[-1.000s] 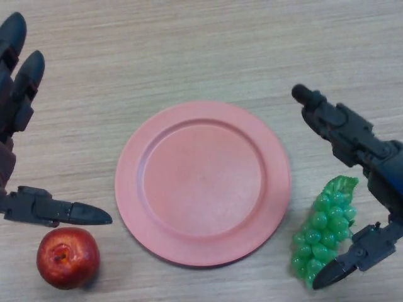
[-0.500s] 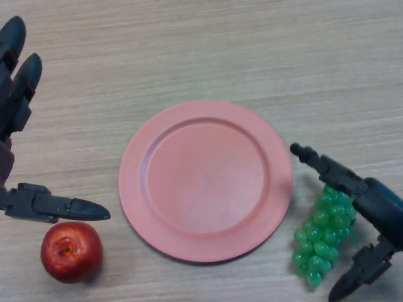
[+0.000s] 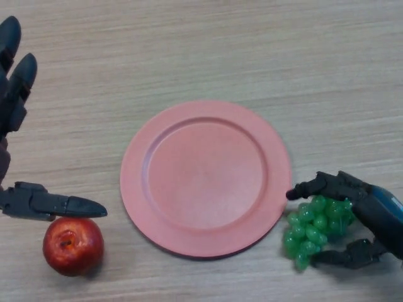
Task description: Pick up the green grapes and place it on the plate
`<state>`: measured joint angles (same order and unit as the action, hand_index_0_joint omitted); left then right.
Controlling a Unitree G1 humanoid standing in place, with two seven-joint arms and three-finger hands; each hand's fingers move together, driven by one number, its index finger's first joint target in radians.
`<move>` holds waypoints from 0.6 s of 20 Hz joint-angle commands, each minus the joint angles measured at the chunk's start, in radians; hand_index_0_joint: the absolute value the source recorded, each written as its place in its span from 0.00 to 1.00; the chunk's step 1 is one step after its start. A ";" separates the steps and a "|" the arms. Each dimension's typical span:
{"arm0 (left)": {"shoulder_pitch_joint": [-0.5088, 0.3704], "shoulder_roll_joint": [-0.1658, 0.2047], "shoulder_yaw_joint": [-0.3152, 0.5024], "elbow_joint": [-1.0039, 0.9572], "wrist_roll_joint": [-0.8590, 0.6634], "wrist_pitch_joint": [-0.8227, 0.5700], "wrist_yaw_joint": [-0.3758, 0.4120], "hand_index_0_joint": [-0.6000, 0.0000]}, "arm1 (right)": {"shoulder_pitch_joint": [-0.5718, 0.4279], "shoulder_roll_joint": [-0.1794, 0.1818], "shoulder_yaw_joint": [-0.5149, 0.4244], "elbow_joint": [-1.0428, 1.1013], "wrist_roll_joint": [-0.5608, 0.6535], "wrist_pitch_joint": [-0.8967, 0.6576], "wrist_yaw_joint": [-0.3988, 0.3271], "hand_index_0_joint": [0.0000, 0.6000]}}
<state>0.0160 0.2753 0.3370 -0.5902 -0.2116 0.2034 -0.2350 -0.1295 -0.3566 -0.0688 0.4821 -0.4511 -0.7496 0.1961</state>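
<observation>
A bunch of green grapes (image 3: 312, 228) lies on the wooden table just right of the pink plate (image 3: 206, 177), close to its rim. My right hand (image 3: 371, 214) comes in from the right with its fingers curled over the top of the bunch and its thumb under the lower side, so it is closed around the grapes. The plate has nothing on it. My left hand (image 3: 19, 119) is open at the far left edge, its thumb stretched out above a red apple.
A red apple (image 3: 73, 245) sits at the lower left, just below my left thumb and left of the plate. The wooden table (image 3: 220, 50) stretches beyond the plate.
My right hand has come down and curled its fingers around the grapes. The bunch has shifted slightly left toward the plate rim. The left hand has stayed in place.
</observation>
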 commanded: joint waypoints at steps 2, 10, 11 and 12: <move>-0.019 0.042 0.066 -0.073 0.001 -0.154 0.040 1.00 | 0.019 -0.071 -0.041 -0.125 -0.009 0.000 0.102 1.00; -0.011 0.052 0.132 -0.135 -0.164 -0.124 0.032 1.00 | -0.056 0.004 -0.042 -0.996 0.313 0.866 0.383 1.00; -0.010 0.053 0.135 -0.143 -0.185 -0.111 0.030 1.00 | -0.097 0.010 -0.018 -1.012 0.305 0.895 0.374 1.00; -0.010 0.057 0.141 -0.158 -0.225 -0.084 0.029 1.00 | -0.193 0.034 0.033 -1.049 0.299 0.997 0.345 1.00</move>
<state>0.0270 0.2770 0.4138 -0.6868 -0.3988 0.2083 -0.2293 -0.2674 -0.3189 -0.0126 -0.5040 -0.2015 0.3185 0.6010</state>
